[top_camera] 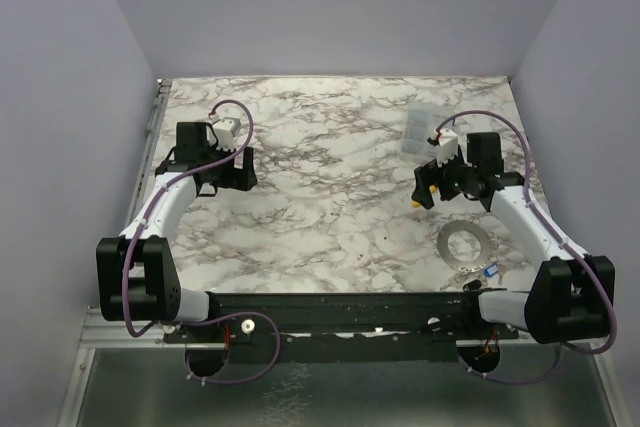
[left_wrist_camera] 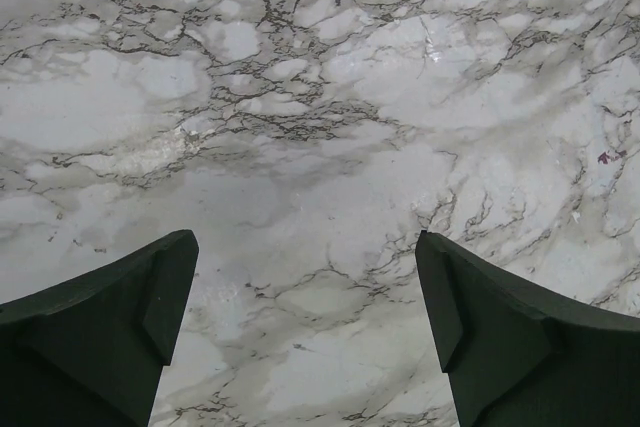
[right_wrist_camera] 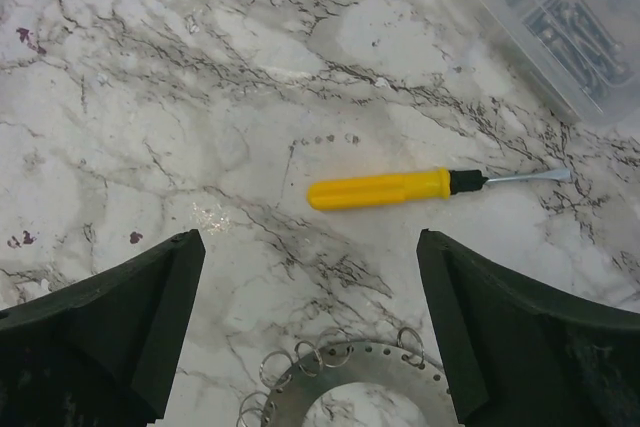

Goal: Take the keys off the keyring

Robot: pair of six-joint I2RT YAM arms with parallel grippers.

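The keyring (top_camera: 444, 244) lies flat near the desk's (top_camera: 330, 207) near right corner. The keys (top_camera: 490, 270) sit at its near right rim, close to the near edge and beside the right arm's base. Only a blue head shows clearly; the others are too small to make out. In the right wrist view, small wire loops (right_wrist_camera: 300, 357) hang through holes along the keyring's far rim.

Just beyond the keyring lies a yellow screwdriver (right_wrist_camera: 380, 188), and further toward the far right corner a clear box (right_wrist_camera: 560, 7). The right gripper (right_wrist_camera: 307, 247) hovers over the screwdriver, spread wide and holding nothing. The left gripper (left_wrist_camera: 305, 247) is well apart over bare marble on the left side, also fully spread and empty.

No key looks freed yet, so the job seems to be at its start. To do it well, one gripper should probably pin the keyring's band flat while the other works a single key. The keys are tiny, so the fingertips should close squarely on a coloured head, then draw it outward along its loop. A loose hold on the keyring would likely let it slide across the smooth marble.
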